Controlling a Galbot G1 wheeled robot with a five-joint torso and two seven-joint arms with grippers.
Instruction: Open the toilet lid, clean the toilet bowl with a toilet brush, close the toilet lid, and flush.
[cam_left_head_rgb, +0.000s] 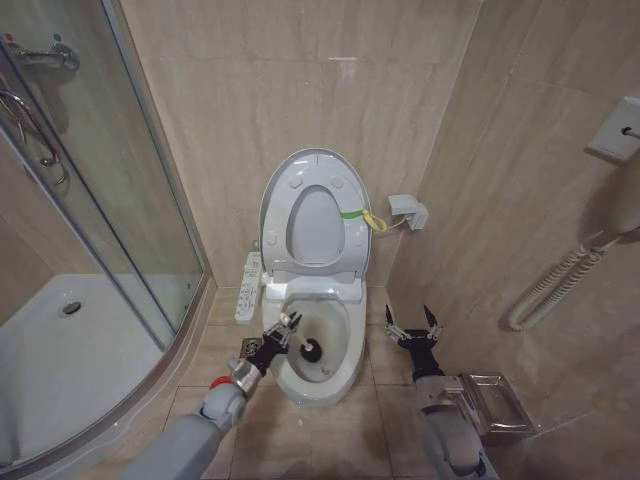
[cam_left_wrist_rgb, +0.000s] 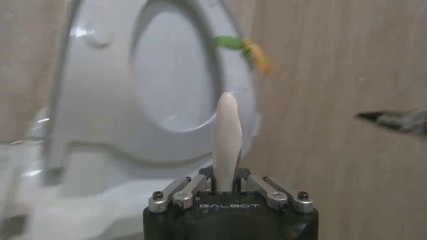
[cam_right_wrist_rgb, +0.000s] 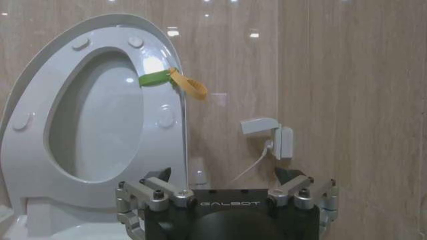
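- Beige glossy tiles cover the walls (cam_left_head_rgb: 280, 90) and the floor around the toilet.
- At nine o'clock in the head view stands a glass shower enclosure (cam_left_head_rgb: 90, 200) with a white curved tray.
- White and glossy, the toilet lid (cam_left_head_rgb: 315, 215) stands upright against the wall together with the ring-shaped seat; its green strap and yellow loop (cam_left_head_rgb: 372, 219) hang at the lid's three o'clock edge.
- Below it the toilet bowl (cam_left_head_rgb: 340, 372) lies open, brownish inside.
- The left gripper (cam_left_head_rgb: 281, 333) reaches in over the bowl's nine o'clock rim, its fingers clamped on the pale handle of the toilet brush (cam_left_head_rgb: 309, 350), whose black bristle head sits inside the bowl. In the left wrist view the handle stands up between the closed fingers, and "GALBOT" is printed on the gripper body.
- The right gripper (cam_left_head_rgb: 412, 325) hovers beside the bowl at three o'clock, fingers spread apart and holding nothing; "GALBOT" shows on its body too.
- A small white wall socket (cam_left_head_rgb: 410, 211) sits just beyond the yellow loop.
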